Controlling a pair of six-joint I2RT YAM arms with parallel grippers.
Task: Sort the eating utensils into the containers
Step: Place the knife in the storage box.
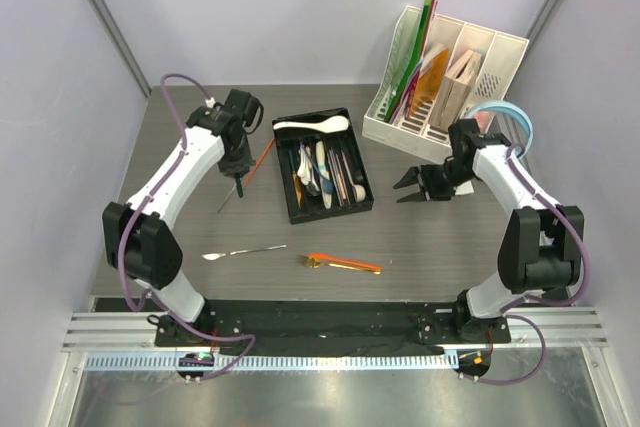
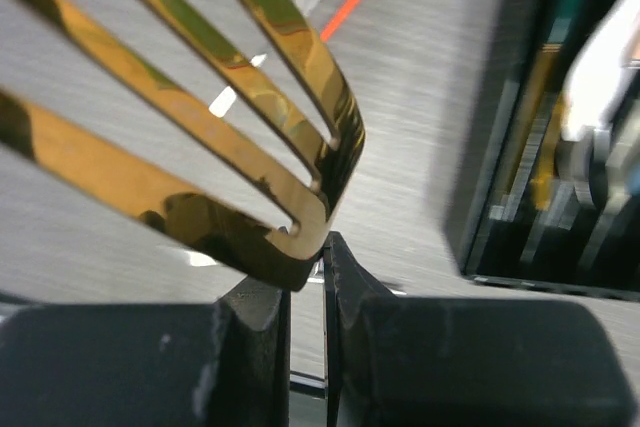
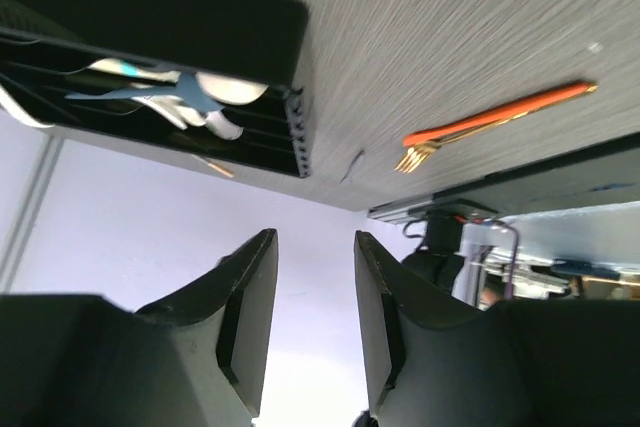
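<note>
My left gripper is shut on a gold fork, held just left of the black cutlery tray above the table. In the left wrist view the tines fan up and left from the shut gripper. The tray holds a white ceramic spoon and several steel and blue pieces. An orange chopstick lies beside the tray's left side. A steel spoon and orange chopsticks with a second gold fork lie near the front. My right gripper is open and empty, right of the tray.
A white slotted file organiser stands at the back right, with light-blue headphones beside it. The right wrist view shows the tray's end and the orange chopsticks beyond the open gripper. Walls enclose the table.
</note>
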